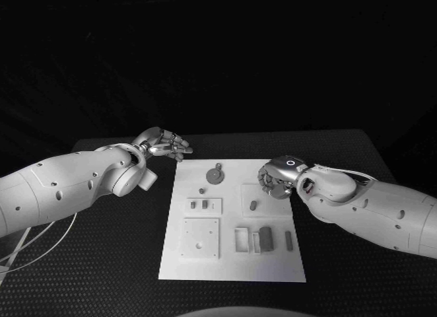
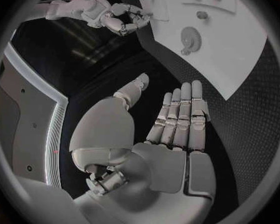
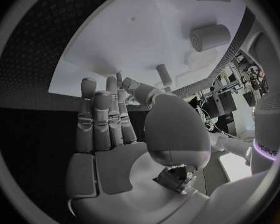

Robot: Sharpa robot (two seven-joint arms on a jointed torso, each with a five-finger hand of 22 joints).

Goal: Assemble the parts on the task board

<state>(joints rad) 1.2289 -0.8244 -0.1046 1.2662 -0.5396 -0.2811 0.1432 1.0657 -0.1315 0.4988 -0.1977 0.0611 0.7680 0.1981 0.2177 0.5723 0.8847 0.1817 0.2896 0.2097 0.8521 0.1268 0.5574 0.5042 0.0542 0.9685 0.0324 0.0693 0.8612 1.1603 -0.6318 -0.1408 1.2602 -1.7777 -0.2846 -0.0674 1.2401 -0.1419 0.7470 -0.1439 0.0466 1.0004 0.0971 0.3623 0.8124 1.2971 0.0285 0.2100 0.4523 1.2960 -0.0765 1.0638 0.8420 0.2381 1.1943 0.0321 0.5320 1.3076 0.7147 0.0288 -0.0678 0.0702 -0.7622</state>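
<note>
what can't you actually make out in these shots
- Head view: the right hand covers the task board edge beneath it.
- Head view: the grey parts are too small to identify.
- Right wrist view: the fingers hide part of the board's near edge.

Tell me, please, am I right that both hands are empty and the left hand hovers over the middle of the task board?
Not quite: the left hand is empty but sits off the task board, beyond its far left corner, as the head view shows. The right hand is empty too.
</note>
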